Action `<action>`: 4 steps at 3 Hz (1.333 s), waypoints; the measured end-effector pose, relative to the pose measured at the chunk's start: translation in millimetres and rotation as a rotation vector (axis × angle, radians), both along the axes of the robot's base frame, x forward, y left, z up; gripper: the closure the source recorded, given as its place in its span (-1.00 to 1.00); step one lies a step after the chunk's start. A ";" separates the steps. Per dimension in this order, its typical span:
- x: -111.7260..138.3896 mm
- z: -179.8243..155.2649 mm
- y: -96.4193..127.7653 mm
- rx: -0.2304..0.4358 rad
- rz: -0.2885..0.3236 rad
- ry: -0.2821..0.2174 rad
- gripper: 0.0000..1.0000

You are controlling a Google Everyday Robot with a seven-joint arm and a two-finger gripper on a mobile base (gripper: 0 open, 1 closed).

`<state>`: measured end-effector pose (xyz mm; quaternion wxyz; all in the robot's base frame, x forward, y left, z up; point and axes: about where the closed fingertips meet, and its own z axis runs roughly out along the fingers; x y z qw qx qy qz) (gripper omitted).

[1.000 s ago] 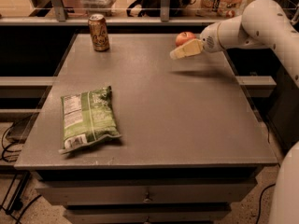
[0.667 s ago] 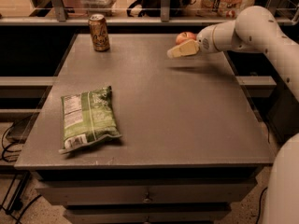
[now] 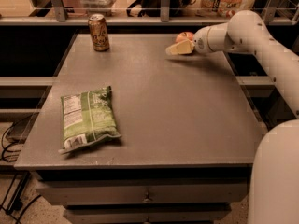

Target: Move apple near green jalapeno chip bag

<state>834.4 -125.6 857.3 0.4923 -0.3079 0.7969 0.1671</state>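
The apple, small and red with a yellowish patch, sits on the grey table near its far right edge. My gripper reaches in from the right on a white arm and is right at the apple, low over the table, covering the apple's front lower part. The green jalapeno chip bag lies flat near the table's front left, with its white label panel facing up. It is far from the apple and the gripper.
A gold soda can stands upright at the table's far left. A shelf rail with boxes and bags runs behind the table. Drawers sit under the tabletop. My white base fills the lower right corner.
The gripper and forearm have shifted slightly to the left at the apple. The chip bag and can have not moved.
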 end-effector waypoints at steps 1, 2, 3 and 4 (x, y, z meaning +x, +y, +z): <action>1.7 2.5 3.9 -0.008 0.008 0.005 -0.19; -4.3 9.4 13.6 -0.032 0.044 0.015 0.28; -18.9 24.1 33.5 -0.028 0.110 0.027 0.74; -55.3 34.3 69.5 -0.020 0.265 0.076 1.00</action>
